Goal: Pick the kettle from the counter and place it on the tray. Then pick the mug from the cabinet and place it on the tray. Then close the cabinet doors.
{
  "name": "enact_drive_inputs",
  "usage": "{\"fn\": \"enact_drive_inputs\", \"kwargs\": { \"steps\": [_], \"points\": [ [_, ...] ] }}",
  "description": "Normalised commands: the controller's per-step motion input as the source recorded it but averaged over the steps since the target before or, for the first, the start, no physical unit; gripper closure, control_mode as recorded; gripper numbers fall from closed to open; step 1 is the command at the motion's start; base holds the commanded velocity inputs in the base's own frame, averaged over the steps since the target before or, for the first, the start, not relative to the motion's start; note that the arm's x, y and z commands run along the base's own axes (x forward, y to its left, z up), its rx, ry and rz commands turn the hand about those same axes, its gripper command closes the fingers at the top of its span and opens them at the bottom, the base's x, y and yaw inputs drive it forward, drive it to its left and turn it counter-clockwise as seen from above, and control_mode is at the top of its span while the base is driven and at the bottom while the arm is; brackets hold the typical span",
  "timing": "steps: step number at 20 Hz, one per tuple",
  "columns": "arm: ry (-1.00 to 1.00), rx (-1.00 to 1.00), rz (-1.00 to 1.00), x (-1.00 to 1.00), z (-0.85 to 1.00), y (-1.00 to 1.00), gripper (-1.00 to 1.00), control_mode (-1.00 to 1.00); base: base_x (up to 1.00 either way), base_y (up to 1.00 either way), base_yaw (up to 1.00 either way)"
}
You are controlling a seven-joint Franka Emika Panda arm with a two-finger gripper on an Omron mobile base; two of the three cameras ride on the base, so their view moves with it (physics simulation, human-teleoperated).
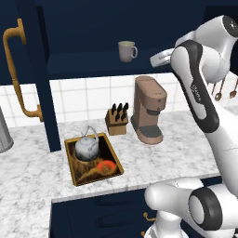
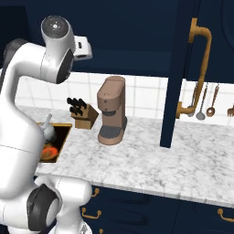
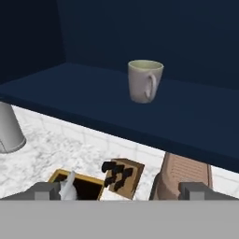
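- Since the kettle already sits inside the tray on the counter, the step in hand appears to be fetching the mug from the cabinet.
- The gripper hangs in front of the shelf with its jaws spread wide and nothing between them; the mug stands upright on the navy shelf, ahead of the fingertips and well apart from them.
- To do this well, the arm should probably travel straight forward at shelf height, keep the jaws wide until the mug's body lies between them, and stay clear of the shelf's front edge below.
- The side handle faces the hand camera, so closing across the round body rather than on the handle looks the safer hold.
- The mug is small and beige-grey, with a pale green inside and a looped side handle.
- Below the shelf, the knife block and the brown coffee machine stand on the counter to the right of the tray; lowering the mug calls for a path that avoids both.
- The cabinet doors stand open.
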Motion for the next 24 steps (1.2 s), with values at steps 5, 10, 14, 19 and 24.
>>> {"fn": "enact_drive_inputs", "kwargs": {
  "steps": [5, 10, 14, 19, 24],
  "points": [
    [0.0, 0.01, 0.0, 0.52, 0.0, 0.01, -1.0, -1.0, 0.0, 0.0, 0.0],
    [0.03, 0.0, 0.0, 0.44, 0.0, 0.05, -1.0, -1.0, 0.0, 0.0, 0.0],
    [0.01, 0.0, 0.0, 0.43, 0.0, 0.09, -1.0, -1.0, 0.0, 0.0, 0.0],
    [0.0, 0.0, 0.0, 0.4, -0.01, 0.09, -1.0, -1.0, 0.0, 0.0, 0.0],
    [0.07, 0.0, 0.0, 0.43, -0.06, 0.01, -1.0, -1.0, 0.0, 0.0, 0.0]
  ]
}}
